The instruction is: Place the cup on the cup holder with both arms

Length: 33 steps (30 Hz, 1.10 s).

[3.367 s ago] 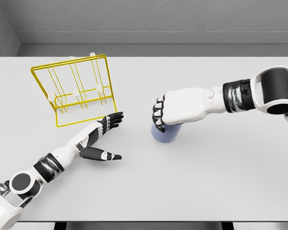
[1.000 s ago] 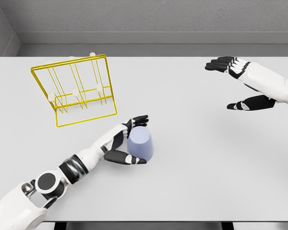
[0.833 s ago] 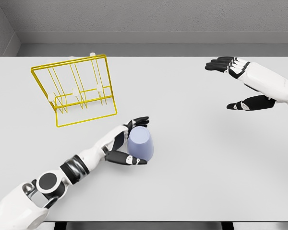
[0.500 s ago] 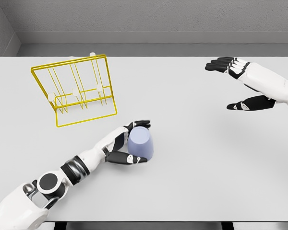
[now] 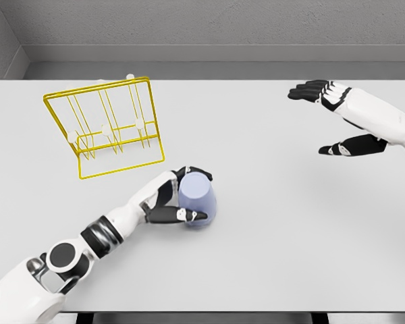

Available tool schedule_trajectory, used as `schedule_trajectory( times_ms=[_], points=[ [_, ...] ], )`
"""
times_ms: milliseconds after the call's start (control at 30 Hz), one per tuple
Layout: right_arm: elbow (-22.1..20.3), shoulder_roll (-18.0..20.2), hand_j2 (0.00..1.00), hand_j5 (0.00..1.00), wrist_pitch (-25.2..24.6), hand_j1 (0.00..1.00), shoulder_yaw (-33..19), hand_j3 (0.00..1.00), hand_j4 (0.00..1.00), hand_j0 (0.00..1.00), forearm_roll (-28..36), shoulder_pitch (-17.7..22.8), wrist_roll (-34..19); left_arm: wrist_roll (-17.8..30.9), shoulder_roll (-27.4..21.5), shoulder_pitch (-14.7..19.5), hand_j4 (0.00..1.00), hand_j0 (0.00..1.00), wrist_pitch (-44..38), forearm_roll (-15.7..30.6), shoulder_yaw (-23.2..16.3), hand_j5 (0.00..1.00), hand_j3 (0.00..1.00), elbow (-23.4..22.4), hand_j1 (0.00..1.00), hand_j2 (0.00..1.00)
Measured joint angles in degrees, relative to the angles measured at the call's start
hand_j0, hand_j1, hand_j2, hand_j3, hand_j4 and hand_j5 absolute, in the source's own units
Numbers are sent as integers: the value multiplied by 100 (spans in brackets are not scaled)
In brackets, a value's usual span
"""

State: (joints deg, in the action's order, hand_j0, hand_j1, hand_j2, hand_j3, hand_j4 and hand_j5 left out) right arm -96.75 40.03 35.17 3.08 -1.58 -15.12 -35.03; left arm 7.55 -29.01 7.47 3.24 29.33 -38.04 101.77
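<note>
A smooth, matte white table (image 5: 277, 229) carries everything. Toward its far left stands the cup holder (image 5: 108, 128), a thin yellow wire frame with upright prongs. The left hand (image 5: 172, 202) wraps thumb and fingers around the plain, tapered lavender cup (image 5: 196, 200), standing base-up. The right hand (image 5: 337, 118) hangs spread, holding nothing.

Lavender cup (image 5: 196, 200) apparently inverted, yellow wire holder (image 5: 108, 126) beyond

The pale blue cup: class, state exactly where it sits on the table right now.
In the head view the pale blue cup stands left of centre on the grey table, gripped by the left robot hand, below-right of the yellow wire cup holder.
</note>
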Motion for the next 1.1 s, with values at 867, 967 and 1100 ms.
schedule_trajectory(
  times_ms=[867,967,1100],
  points=[
    [15,4,100,100,0,100,-5,100,100,100,-3,35,0,2,-639,105,59,59,1164,484,856,59,59,138,59,59],
    [11,6,100,100,0,100,-5,100,100,100,-1,44,0,0,-752,114,59,59,1372,490,858,59,59,138,59,59],
    [5,2,100,100,0,100,-1,100,100,100,-1,35,0,-13,-897,193,59,59,1488,548,865,59,59,138,59,59]
  ],
)
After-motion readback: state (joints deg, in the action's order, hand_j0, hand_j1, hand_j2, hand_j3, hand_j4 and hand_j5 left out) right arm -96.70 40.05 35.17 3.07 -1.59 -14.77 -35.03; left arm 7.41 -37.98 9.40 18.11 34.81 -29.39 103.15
